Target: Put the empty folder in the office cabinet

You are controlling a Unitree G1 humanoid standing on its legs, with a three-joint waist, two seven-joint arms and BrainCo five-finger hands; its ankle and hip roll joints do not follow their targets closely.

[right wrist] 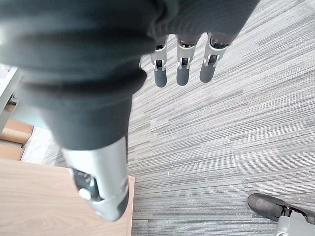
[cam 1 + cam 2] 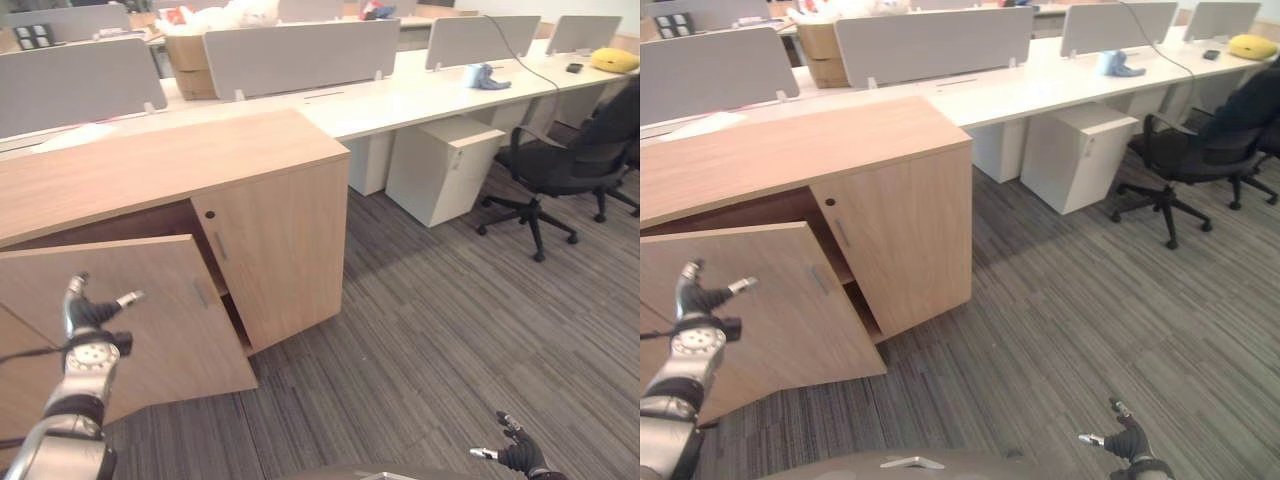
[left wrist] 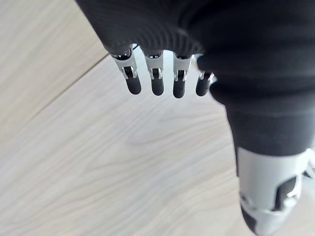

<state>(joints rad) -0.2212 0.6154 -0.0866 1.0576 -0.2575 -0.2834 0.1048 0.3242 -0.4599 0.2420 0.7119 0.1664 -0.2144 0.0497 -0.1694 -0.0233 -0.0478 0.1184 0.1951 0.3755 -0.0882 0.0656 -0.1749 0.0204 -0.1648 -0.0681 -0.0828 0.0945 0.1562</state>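
Note:
The low wooden office cabinet [image 2: 150, 165] stands at the left. Its left door [image 2: 180, 330] is swung open toward me and its right door [image 2: 285, 245] is closed. A dark strip of the inside [image 2: 150, 225] shows above the open door. My left hand [image 2: 88, 315] is raised in front of the open door's face, open, with thumb and fingers spread and nothing in it. In the left wrist view its fingers [image 3: 157, 78] hang straight over the door's wood [image 3: 123, 162]. My right hand [image 2: 520, 455] is low over the carpet at the lower right, open and holding nothing, its fingers [image 1: 182, 69] straight.
White desks with grey screens [image 2: 300, 55] run behind the cabinet. A white drawer unit [image 2: 440, 170] stands under the desk, with a black office chair [image 2: 560, 165] to its right. A cardboard box [image 2: 190, 60] sits at the back. Grey striped carpet [image 2: 450, 320] spreads to the right.

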